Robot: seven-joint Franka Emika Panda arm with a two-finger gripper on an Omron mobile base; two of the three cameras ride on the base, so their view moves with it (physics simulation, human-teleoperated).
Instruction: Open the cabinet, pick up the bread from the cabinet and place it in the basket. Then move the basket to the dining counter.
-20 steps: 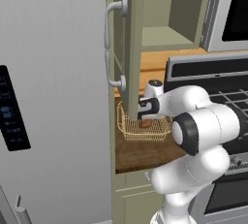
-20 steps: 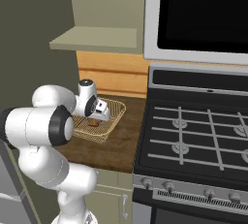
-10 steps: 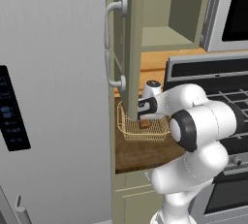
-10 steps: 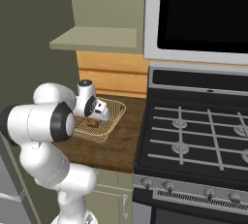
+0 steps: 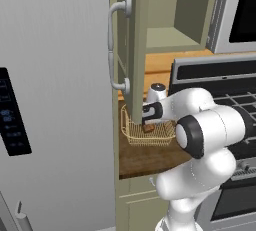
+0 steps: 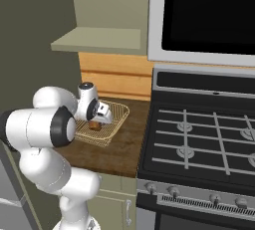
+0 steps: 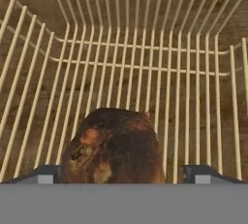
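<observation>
Base views flank basket (image 5: 145,134); hand view perhaps closest

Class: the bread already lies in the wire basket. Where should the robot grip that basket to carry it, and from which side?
Grip the basket by its flared rim on a long side, descending from above with one finger inside the wall. The open top allows this, and the bread lies mid-floor, clear of the walls.

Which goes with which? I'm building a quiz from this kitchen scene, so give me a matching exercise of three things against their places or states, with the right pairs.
Things:
1. bread
2. basket
3. cabinet door

Places or states:
A. resting on the dark wood countertop
B. swung open
C. lying inside the wire mesh, between the gripper's spread fingertips

Pairs: 1-C, 2-A, 3-B
</observation>
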